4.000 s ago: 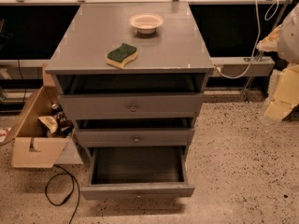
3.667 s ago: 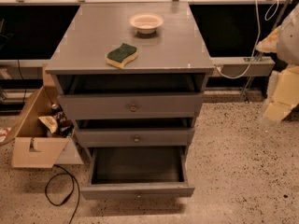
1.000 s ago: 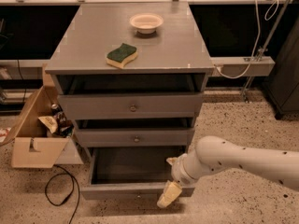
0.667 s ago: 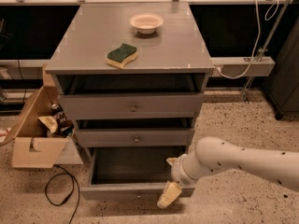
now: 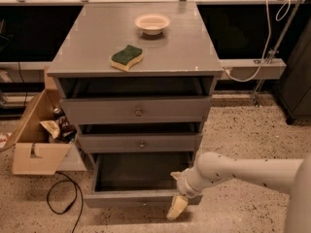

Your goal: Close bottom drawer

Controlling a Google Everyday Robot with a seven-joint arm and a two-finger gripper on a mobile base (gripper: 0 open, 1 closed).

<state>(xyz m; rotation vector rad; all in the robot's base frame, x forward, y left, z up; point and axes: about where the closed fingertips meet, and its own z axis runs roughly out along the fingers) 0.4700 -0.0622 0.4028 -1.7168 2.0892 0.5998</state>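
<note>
Bottom drawer [image 5: 131,198] is the lowest one in the table [image 5: 184,47], pulled out toward the camera, long axis left-right. End effector [image 5: 176,192] sits at its front right corner, spread wide. Sponge [image 5: 127,57] and bowl [image 5: 152,23] up top. Speckled floor [image 5: 233,130], cardboard box [image 5: 34,149] on the left.

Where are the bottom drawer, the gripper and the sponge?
bottom drawer [image 5: 126,198]: camera view, on its front panel.
gripper [image 5: 176,194]: camera view, between its fingertips, at the drawer's front right corner.
sponge [image 5: 127,57]: camera view, on its green top.
</note>
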